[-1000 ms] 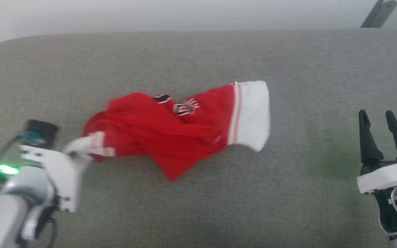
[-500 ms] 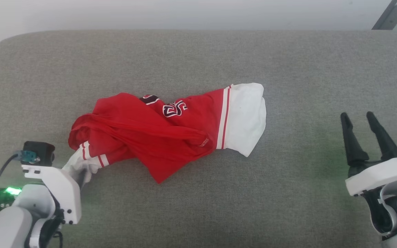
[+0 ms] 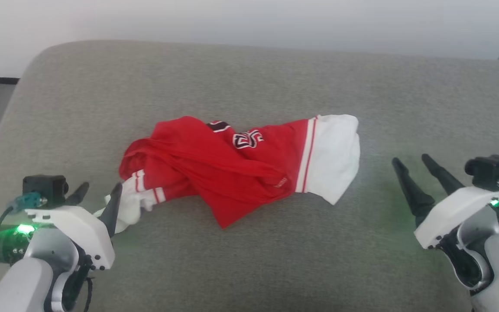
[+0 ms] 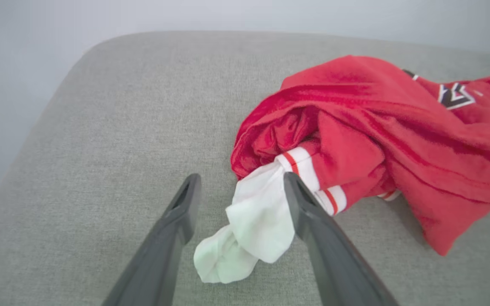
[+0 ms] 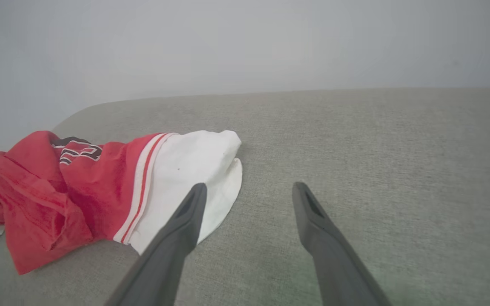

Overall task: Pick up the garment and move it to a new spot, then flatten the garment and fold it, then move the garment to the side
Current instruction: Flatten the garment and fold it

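The left hand (image 3: pixel 102 188) has its two dark fingers spread wide apart, low over the near left part of the bench (image 3: pixel 275 260). In the left wrist view a crumpled white sleeve (image 4: pixel 257 221) lies on the grey cover between those fingers, loose and not pinched. Whether the finger on the right of that view touches the cloth I cannot tell.

That sleeve is the left end of the garment (image 3: pixel 232 169), a red shirt lying bunched and twisted across the middle of the bench. Red and white striped trim joins the sleeve to the red body. Black, white-edged letters (image 3: pixel 247 139) show partly among the folds near its far side. A red corner points toward the near edge. The other white sleeve (image 3: pixel 334 156) forms the garment's right end and lies fairly flat.

The right hand (image 3: pixel 409 159) is off to the right of that sleeve, apart from it, fingers also spread wide with nothing between them.

Bare grey cover surrounds the garment on all sides. There is a broad strip behind it up to the far edge, open room along the near side, and clear surface to the right. The bench's far left corner is rounded. A pale wall (image 3: pixel 232 21) stands beyond the far edge.
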Controlling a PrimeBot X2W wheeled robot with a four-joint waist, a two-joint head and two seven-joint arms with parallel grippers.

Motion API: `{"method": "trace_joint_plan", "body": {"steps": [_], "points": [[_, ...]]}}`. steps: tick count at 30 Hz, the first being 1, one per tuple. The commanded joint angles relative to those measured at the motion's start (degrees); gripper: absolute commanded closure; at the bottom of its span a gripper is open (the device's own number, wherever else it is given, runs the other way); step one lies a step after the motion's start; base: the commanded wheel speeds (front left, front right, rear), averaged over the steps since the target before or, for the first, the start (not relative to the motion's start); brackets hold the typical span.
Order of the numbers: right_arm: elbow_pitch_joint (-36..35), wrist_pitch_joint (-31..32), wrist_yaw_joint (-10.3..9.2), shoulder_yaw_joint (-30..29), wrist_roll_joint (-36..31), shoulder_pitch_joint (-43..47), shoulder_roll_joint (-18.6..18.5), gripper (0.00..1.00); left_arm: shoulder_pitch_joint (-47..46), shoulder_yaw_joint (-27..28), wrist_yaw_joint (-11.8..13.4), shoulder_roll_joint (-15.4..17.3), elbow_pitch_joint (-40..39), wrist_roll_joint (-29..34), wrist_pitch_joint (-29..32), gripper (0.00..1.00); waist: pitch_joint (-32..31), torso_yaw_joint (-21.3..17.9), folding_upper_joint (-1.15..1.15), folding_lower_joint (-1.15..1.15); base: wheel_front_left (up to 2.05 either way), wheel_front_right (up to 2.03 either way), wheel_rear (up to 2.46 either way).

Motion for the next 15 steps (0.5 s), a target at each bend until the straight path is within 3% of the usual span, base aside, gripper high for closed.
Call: {"method": "trace_joint_plan", "body": {"steps": [1, 15], "points": [[0.3, 1.5, -0.01, 0.7, 0.4, -0.9, -0.3, 0.00, 1.0, 0.5, 0.3, -0.6, -0.7, 0.7, -2.4, 0.00, -0.5, 1.7, 0.00, 0.00, 0.00, 0.00, 0.00], [7.7, 15.5, -0.02, 2.2, -2.7, -6.9, -1.8, 0.00, 4.1, 2.3, 0.6, -5.9, -2.0, 1.9, -19.0, 0.00, -0.6, 10.9, 0.00, 0.00, 0.00, 0.00, 0.00]]}}
